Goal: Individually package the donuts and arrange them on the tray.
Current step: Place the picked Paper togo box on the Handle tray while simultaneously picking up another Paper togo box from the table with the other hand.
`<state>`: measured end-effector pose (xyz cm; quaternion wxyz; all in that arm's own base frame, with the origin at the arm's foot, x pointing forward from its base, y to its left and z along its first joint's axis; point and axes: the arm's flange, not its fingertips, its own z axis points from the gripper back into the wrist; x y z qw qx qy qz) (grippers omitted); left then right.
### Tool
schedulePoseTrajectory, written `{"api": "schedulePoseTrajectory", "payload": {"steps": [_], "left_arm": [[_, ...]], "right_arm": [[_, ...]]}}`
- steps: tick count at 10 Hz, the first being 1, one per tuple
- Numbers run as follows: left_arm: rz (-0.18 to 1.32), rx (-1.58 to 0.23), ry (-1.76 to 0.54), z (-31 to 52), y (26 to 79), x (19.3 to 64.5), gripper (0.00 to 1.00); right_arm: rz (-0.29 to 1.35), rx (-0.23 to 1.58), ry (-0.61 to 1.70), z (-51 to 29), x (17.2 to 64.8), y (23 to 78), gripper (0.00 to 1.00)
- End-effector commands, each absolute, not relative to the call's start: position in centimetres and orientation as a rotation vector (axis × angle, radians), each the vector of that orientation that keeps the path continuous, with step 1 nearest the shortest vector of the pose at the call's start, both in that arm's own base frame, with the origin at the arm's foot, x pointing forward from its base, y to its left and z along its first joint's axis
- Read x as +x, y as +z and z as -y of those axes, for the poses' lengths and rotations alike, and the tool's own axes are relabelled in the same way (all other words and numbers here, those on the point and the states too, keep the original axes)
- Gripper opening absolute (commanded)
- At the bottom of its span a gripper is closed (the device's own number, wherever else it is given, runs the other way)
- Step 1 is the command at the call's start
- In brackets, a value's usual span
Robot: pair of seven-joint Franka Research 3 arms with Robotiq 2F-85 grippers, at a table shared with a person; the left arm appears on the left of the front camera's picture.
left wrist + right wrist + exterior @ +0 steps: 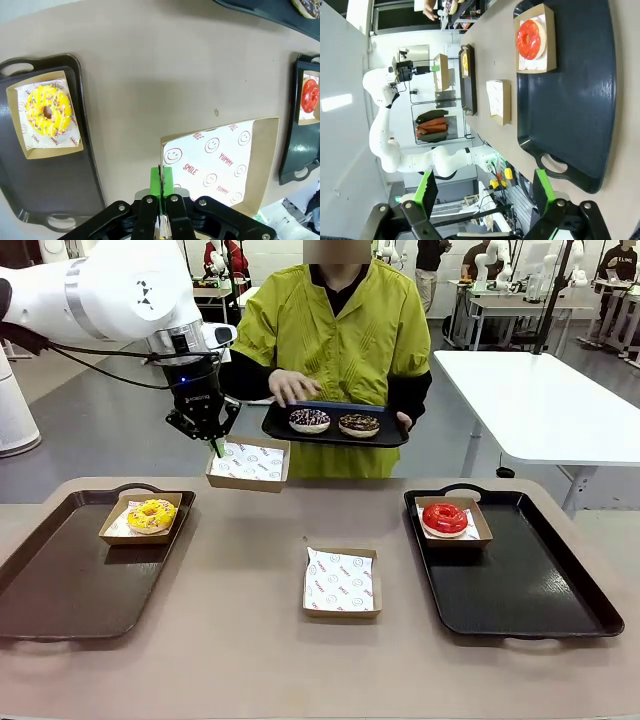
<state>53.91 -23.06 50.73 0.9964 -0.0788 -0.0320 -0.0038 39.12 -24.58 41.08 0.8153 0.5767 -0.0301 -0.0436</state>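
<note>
While the yellow donut (151, 514) and red donut (444, 518) sit boxed on trays (60, 580), two chocolate donuts (309, 420) lie unboxed on the person's tray (330, 441). Left jaws clamp an empty box (248, 462), seemingly by its rim; right jaws apart.

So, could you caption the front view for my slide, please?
Left gripper holds an empty paper-lined box beside the person's tray of donuts.

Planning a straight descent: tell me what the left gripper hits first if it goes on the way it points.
Probably bare table, beside the brown tray. The left gripper, shut on an empty paper-lined box, points down there; height unclear.
</note>
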Motion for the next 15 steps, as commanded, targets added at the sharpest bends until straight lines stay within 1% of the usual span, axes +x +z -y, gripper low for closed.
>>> {"api": "schedulePoseTrajectory", "payload": {"steps": [1,2,15], "left_arm": [[0.077,-0.173,-0.001,22.9,51.2,52.9,0.00],[0.077,-0.173,-0.001,22.9,51.2,52.9,0.00],[0.077,-0.173,-0.001,22.9,51.2,52.9,0.00]], "right_arm": [[0.119,1.167,-0.086,22.5,41.3,42.3,1.00],[0.064,1.230,-0.093,24.6,39.1,41.1,1.00],[0.064,1.230,-0.093,24.6,39.1,41.1,1.00]]}}
